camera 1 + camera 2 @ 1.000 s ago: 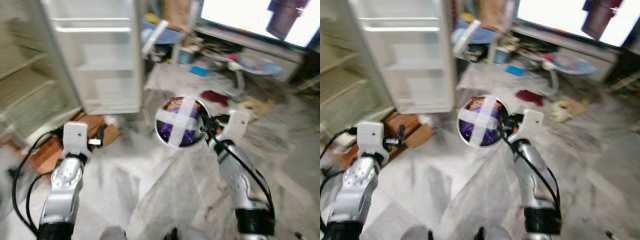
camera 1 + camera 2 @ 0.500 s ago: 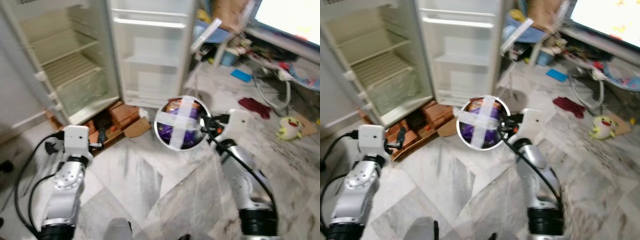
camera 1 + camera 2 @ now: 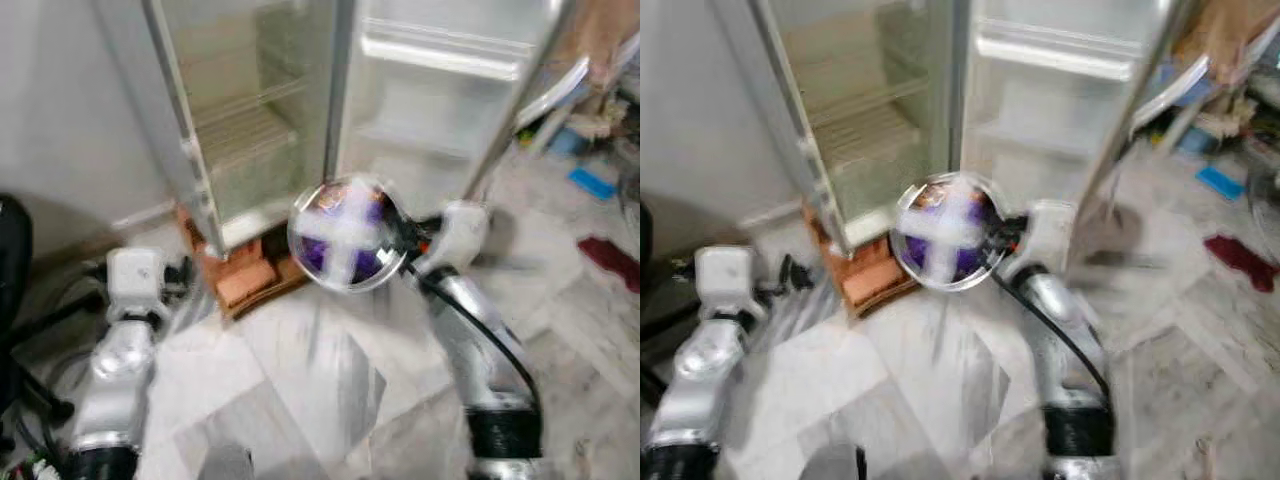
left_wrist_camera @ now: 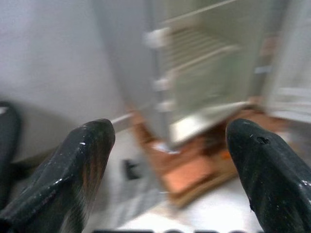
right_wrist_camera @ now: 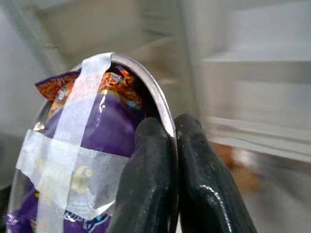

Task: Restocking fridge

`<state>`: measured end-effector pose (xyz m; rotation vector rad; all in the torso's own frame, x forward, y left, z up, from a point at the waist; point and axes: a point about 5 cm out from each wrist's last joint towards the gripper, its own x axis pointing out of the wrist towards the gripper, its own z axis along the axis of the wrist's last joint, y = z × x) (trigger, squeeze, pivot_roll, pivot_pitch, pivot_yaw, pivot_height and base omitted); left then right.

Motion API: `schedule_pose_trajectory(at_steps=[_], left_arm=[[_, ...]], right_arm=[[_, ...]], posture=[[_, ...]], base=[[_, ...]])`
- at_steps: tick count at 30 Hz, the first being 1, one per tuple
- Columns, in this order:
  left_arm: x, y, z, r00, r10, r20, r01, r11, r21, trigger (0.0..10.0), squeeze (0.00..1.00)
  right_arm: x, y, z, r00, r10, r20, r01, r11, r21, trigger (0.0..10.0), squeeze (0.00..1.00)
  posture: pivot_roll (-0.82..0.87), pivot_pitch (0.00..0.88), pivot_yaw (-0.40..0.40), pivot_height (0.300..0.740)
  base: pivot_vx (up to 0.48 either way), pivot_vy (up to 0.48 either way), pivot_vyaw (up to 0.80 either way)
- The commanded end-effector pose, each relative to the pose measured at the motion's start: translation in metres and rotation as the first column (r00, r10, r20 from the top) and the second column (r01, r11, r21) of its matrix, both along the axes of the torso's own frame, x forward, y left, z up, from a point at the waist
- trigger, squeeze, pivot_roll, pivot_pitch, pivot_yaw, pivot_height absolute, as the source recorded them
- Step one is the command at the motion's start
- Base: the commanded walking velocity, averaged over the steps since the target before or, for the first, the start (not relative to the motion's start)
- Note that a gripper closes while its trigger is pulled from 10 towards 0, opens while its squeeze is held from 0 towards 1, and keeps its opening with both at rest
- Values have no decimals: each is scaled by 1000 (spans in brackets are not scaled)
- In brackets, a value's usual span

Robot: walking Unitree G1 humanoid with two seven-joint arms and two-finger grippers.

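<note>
A round metal bowl (image 3: 345, 235) holds purple and orange snack packets under a cross of white tape. My right gripper (image 5: 172, 130) is shut on the bowl's rim (image 5: 158, 104) and holds it up in front of the open fridge (image 3: 250, 130). The fridge shows bare wire shelves, and its white door (image 3: 440, 90) stands open to the right. My left gripper (image 4: 170, 141) hangs low on the left, open, with nothing between its fingers (image 4: 80, 155). The eye views are blurred.
Orange bricks (image 3: 245, 285) prop up the fridge's base on the marble floor. A black chair (image 3: 10, 260) stands at the far left by the wall. Clutter, a blue item (image 3: 595, 182) and a red cloth (image 3: 610, 262) lie at the far right.
The camera has swung left, so the fridge now fills the middle and the cluttered room has slid off to the right. The bowl stays in my right gripper.
</note>
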<state>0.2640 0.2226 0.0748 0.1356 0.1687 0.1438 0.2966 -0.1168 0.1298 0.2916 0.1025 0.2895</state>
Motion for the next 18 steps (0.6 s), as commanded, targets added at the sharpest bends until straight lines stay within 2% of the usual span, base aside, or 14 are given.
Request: schedule_pose_trajectory(at_steps=[1,7,11,18], left_arm=[[3,-12,1,999,-33,3,33,999,-10,10000,0],[3,-14,-1,999,-38,-8,38,999,-8,10000,0],[2,-15,-2,999,-38,-12,38,999,-8,10000,0],[4,-14,-2,999,-29,-17,29,1000,-5,10000,0]], right_arm=[[0,-15,4,999,-49,16,49,999,-16,10000,0],[0,-12,3,999,-30,24,30,999,-23,10000,0],[-3,-8,6,999,2,54,1,998,-59,10000,0],[-1,-10,6,999,-10,48,12,999,-45,10000,0]], posture=[[-27,62,-72,740],[-28,66,-73,740],[-28,68,-72,740],[-26,81,-72,740]], base=[[480,0,0],[459,0,0],[439,0,794],[433,-34,794]])
